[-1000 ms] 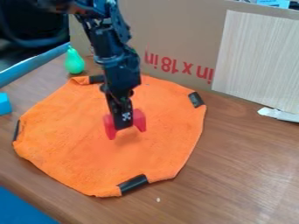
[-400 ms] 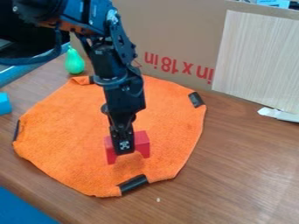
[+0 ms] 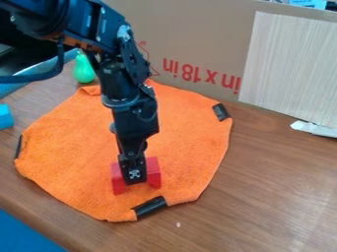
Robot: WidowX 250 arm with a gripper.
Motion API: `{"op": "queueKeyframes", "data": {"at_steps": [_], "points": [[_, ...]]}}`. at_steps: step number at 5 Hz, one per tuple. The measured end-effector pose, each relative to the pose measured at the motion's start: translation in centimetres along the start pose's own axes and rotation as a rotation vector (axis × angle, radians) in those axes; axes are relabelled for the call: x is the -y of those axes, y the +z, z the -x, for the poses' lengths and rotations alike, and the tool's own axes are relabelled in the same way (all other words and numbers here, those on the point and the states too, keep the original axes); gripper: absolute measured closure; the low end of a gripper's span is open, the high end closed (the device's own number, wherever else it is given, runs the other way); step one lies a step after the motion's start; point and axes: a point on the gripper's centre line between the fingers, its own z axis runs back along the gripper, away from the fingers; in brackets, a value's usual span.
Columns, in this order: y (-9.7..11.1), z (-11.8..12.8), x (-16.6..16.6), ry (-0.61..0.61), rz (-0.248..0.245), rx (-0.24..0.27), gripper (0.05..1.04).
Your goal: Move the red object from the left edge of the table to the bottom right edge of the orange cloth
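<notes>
Orange cloth (image 3: 191,138), roughly rounded in outline, lies spread on a brown wood-grain table (image 3: 276,192). Black strips mark its margin at the upper right (image 3: 221,112), the left (image 3: 18,146) and the lower edge (image 3: 150,207). The black robot arm (image 3: 121,76) enters from the upper left and slopes down across the cloth, ending in the gripper (image 3: 134,178), which points downward over the cloth's lower part. The gripper is closed on the middle of the red object (image 3: 154,172), an arch-like block whose two ends project to either side; the exact gap between the fingers is hidden. The red object lies over the lower portion of the cloth, near the lower black strip and a little above it in the view; whether its feet touch the fabric cannot be told. Beyond the cloth's upper left edge stands a green pear-shaped item (image 3: 84,70); a light-blue block (image 3: 5,117) is cut off by the left border. A cardboard sheet (image 3: 197,39) with red print forms the backdrop, with a pale striped panel (image 3: 286,64) against it at right. A whitish item (image 3: 313,129) lies near the panel's foot.
</notes>
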Motion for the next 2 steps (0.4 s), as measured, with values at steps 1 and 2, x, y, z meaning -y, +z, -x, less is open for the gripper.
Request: {"op": "queueKeyframes", "data": {"at_steps": [1,2], "points": [[0.02,0.02,-0.06,-0.013,0.000,-0.002,0.075],[0.95,0.39,0.16,-0.021,0.075,0.019,0.079]]}}
